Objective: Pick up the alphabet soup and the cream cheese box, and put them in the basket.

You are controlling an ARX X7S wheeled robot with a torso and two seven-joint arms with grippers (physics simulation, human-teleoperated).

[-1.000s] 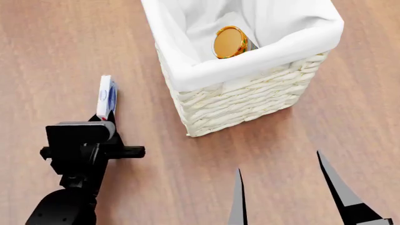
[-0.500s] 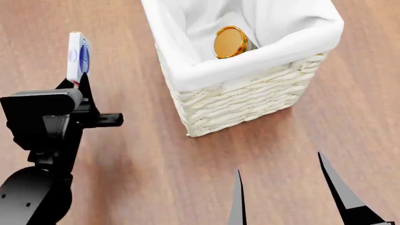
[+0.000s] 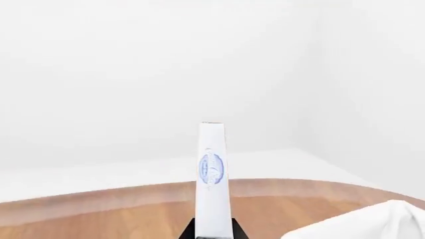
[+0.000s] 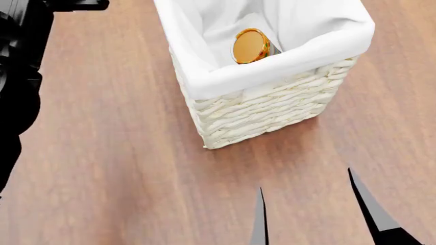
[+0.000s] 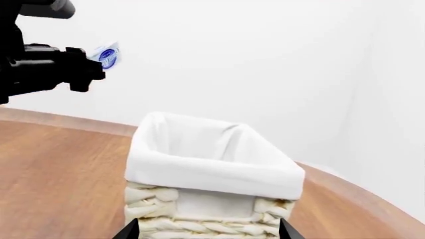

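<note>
Right gripper [image 4: 310, 214]: nearest the robot, low over the wooden table [image 4: 122, 168], fingers spread apart with nothing between them. Basket [image 4: 266, 97]: just beyond it on the table, white liner folded over the rim, a can [image 4: 250, 46] with a gold lid lying inside. Left gripper [image 5: 89, 67]: raised high, to the left of the basket, clamped on the cream cheese box [image 3: 211, 174], held upright on its thin edge.

- A brown wooden tabletop with fine straight grain [image 4: 122, 168] carries everything.
- A tall cream woven wicker basket with a white cloth liner [image 4: 272, 109] stands directly on it.
</note>
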